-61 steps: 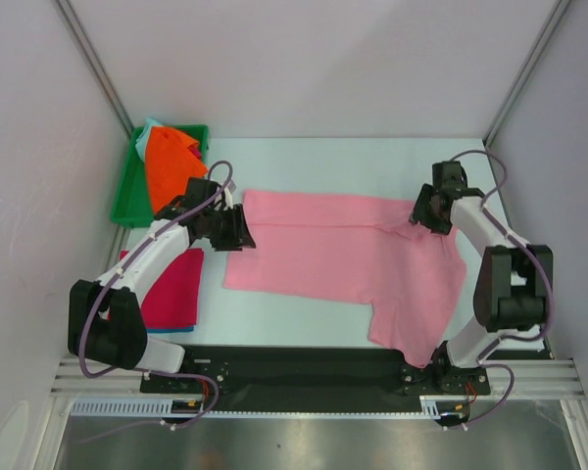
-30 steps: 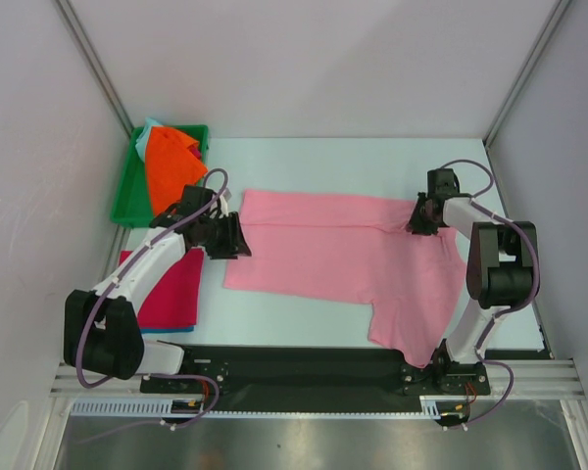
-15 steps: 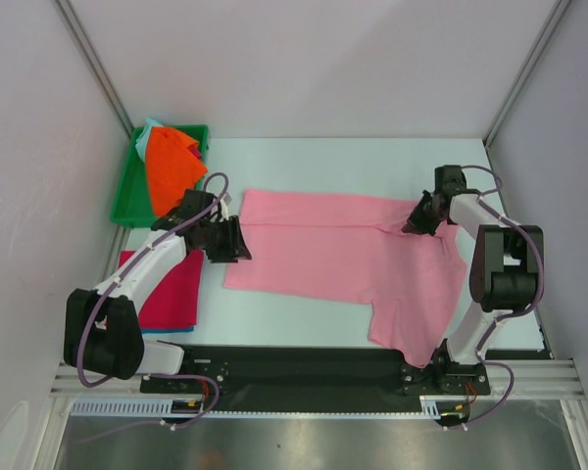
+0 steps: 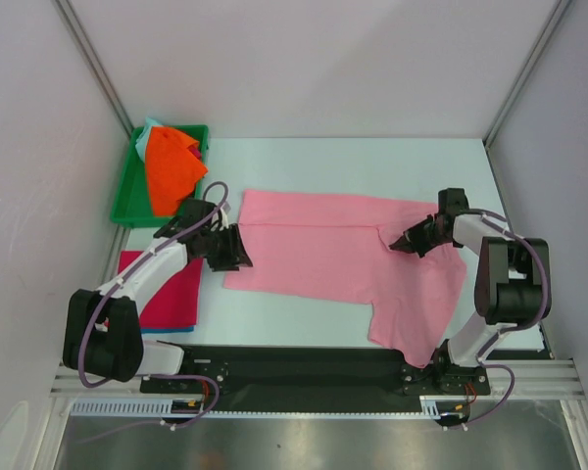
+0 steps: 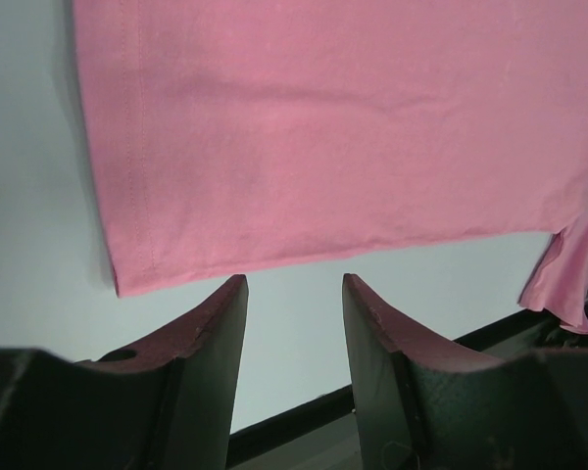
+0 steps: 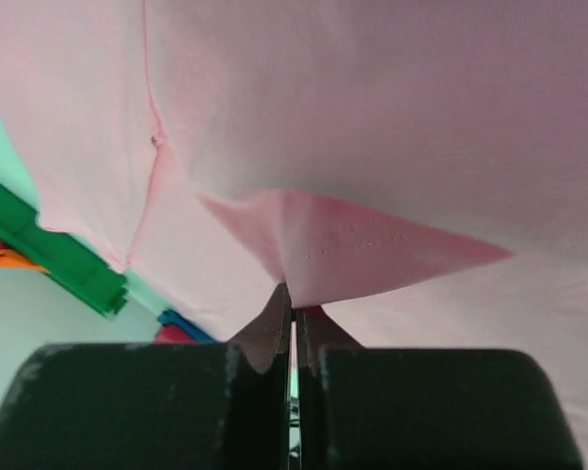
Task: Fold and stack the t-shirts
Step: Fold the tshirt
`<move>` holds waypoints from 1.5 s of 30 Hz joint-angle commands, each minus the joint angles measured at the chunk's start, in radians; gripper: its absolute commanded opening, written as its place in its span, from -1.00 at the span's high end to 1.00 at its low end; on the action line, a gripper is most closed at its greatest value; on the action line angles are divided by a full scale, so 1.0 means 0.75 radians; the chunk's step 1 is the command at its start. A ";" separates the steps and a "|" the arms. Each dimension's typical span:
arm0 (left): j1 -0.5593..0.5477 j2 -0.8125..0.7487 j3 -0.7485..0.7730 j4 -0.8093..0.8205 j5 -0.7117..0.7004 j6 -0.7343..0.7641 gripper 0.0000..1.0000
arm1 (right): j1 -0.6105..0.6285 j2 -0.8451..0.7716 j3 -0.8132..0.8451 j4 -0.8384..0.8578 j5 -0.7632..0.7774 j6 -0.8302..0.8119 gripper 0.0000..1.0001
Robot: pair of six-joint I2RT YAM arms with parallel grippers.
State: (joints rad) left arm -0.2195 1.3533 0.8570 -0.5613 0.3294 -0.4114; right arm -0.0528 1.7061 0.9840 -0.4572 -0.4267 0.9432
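Observation:
A light pink t-shirt [image 4: 333, 250] lies spread across the middle of the table. My right gripper [image 4: 404, 242] is shut on the pink shirt's right sleeve, and the wrist view shows the cloth [image 6: 372, 245] pinched up into a peak at my closed right gripper [image 6: 294, 299]. My left gripper [image 4: 237, 250] sits at the shirt's left hem, open, with bare table between its fingers [image 5: 214, 333] and the pink hem [image 5: 127, 235] just ahead. An orange t-shirt [image 4: 169, 168] lies over a pale teal one in the green tray. A folded magenta-red t-shirt [image 4: 171, 289] rests at the left.
The green plastic tray [image 4: 127, 201] stands at the back left corner. White walls enclose the table on three sides. A black rail [image 4: 304, 367] with the arm bases runs along the near edge.
My right gripper closed on the pink sleeve and pulled it inward to the left, folding the sleeve corner over. My left gripper shifted slightly toward the near edge along the hem.

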 commanded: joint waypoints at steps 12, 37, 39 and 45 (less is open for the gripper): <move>-0.002 -0.017 -0.051 0.123 0.090 -0.010 0.01 | -0.026 -0.215 0.029 -0.113 -0.027 -0.038 0.08; -0.748 1.149 0.784 1.338 0.126 -0.971 0.13 | -0.224 -0.352 -0.072 -0.221 0.651 -0.687 0.20; -0.756 1.176 0.792 1.344 0.093 -1.004 0.19 | -0.224 -0.358 -0.077 -0.194 0.626 -0.681 0.23; -0.775 1.176 0.713 1.315 -0.001 -1.110 0.20 | -0.226 -0.405 -0.073 -0.215 0.636 -0.701 0.13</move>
State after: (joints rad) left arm -0.7948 2.2410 1.4025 0.4084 0.3916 -1.1793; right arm -0.2184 1.4487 0.9310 -0.6361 0.0395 0.4366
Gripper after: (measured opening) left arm 0.381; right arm 0.419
